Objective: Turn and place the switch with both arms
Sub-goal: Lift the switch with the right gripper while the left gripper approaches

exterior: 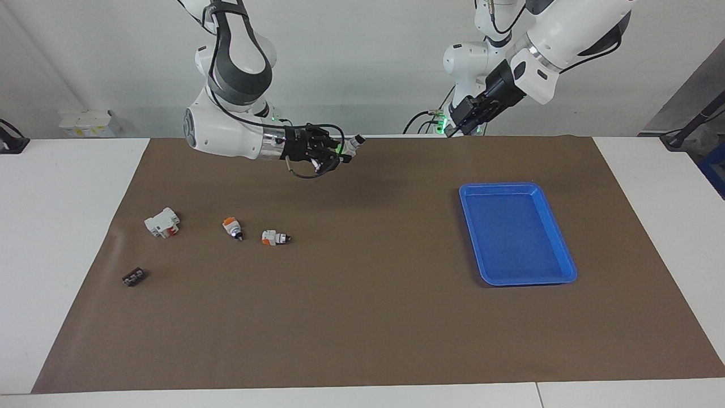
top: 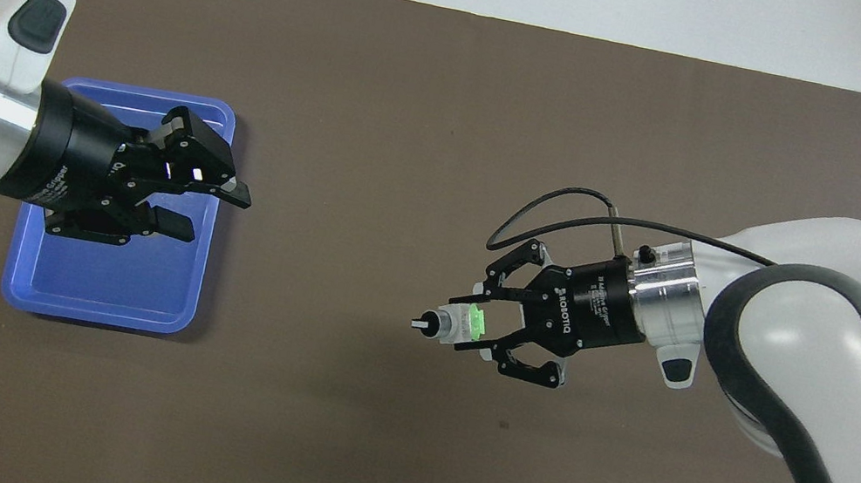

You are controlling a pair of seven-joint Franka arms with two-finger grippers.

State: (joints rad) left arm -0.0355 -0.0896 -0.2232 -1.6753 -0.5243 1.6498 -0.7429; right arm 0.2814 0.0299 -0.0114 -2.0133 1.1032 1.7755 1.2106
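My right gripper is shut on the switch, held in the air over the brown mat near the middle of the table. In the overhead view the switch lies sideways between the right gripper's fingers. Its green block sits in the grip and its white body and black-and-silver knob tip stick out toward the left arm's end. My left gripper is open and empty, raised high. In the overhead view the left gripper shows over the blue tray.
The blue tray is empty, at the left arm's end. Toward the right arm's end lie two orange-ended switches, a white-and-red block and a small black part.
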